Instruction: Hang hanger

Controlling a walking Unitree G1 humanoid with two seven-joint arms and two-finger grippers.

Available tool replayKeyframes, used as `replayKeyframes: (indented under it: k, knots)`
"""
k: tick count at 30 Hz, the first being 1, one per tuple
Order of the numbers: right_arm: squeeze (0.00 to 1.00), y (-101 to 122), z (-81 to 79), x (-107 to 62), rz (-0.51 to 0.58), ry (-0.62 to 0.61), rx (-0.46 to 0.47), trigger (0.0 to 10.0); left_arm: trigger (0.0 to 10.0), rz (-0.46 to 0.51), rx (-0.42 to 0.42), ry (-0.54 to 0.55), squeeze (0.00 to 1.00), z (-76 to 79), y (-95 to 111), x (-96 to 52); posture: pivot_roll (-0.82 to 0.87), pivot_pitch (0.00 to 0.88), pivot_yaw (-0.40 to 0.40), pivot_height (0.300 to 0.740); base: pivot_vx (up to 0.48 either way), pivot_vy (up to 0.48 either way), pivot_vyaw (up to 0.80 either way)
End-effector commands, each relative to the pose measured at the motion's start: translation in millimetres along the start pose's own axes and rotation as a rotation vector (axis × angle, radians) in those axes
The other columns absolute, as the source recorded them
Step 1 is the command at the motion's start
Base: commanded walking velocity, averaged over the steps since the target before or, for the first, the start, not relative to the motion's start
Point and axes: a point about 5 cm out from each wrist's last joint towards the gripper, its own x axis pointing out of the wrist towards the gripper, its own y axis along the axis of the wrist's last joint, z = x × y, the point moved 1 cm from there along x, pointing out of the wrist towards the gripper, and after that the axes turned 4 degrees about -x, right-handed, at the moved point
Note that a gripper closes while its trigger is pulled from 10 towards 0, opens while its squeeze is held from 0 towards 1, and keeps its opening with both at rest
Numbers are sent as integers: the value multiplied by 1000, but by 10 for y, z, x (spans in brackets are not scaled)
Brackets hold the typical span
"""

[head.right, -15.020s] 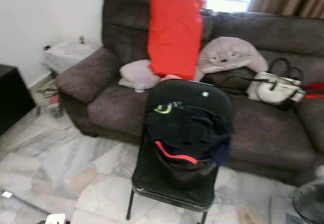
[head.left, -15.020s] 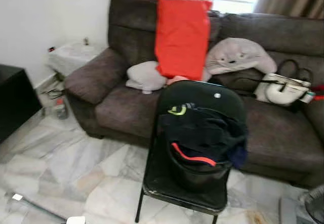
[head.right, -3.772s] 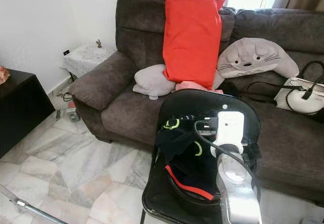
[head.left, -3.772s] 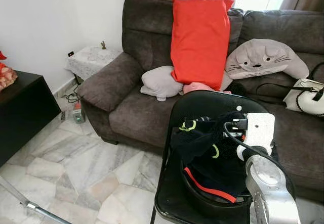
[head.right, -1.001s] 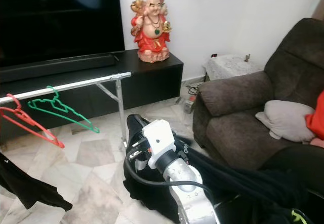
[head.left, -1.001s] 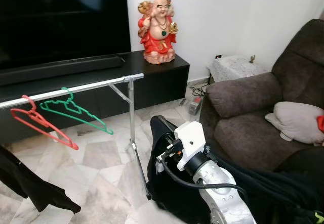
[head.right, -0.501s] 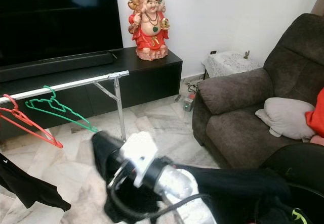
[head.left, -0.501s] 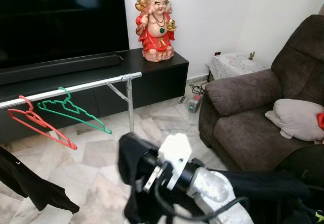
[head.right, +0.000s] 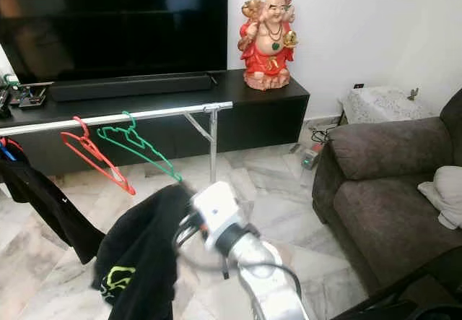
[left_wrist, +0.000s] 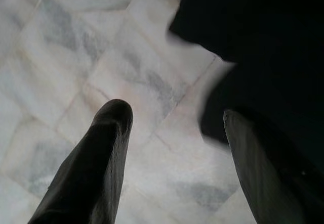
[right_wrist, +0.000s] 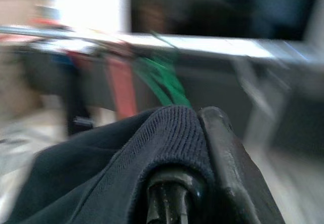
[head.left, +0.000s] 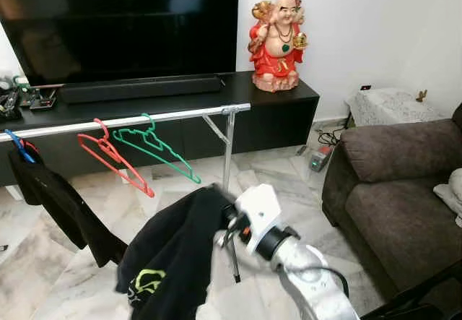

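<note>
A silver clothes rail [head.left: 180, 114] runs in front of the TV bench. On it hang a red hanger [head.left: 115, 157], a green hanger [head.left: 159, 150] and, at the far left, a blue hanger [head.left: 14, 141] carrying a black garment [head.left: 65, 204]. My right arm [head.left: 303, 262] reaches forward and left, holding up a black garment with a yellow-green logo [head.left: 173, 255] just below and in front of the rail. My right gripper [right_wrist: 195, 120] is shut on a fold of that cloth. My left gripper [left_wrist: 174, 115] is open over the marble floor, next to dark cloth.
A large dark TV [head.left: 123, 24] and a red and gold statue [head.left: 278, 42] stand on the black bench [head.left: 281, 114]. The brown sofa [head.left: 404, 190] is at the right, with a small covered table [head.left: 390, 103] behind it. Marble floor [head.left: 43, 262] lies below the rail.
The camera has swung left, so more of the rail and the blue hanger now show. My right arm has lifted the black garment up and left, closer to the rail.
</note>
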Motion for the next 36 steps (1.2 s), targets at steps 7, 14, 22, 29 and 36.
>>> replayKeyframes:
  k: [7, 14, 22, 29, 36]
  knots:
    - [0, -244, 406, -107, -83, -235, 227, 10000, 10000, -2, 5, 9, 0, -48, 9, -3, -13, 0, 39, 740, 0, 0, 0]
    - [0, -397, 573, -142, -134, -374, 296, 10000, 10000, -4, 13, 9, 0, -71, -10, -10, -14, 0, 53, 740, 0, 0, 0]
    - [0, -352, 640, -111, -75, -436, 330, 10000, 10000, 23, 28, 20, 0, -184, 78, -15, -4, 0, 96, 740, 0, 0, 54]
    - [0, -321, 651, -101, -39, -455, 345, 10000, 10000, 30, 39, 30, 0, -226, 126, -14, 11, 0, 111, 740, 0, 0, 747]
    - [0, -381, 675, -92, -53, -436, 326, 10000, 10000, 37, 22, 29, 0, -86, 145, 10, 33, 0, 96, 740, 0, 0, 800]
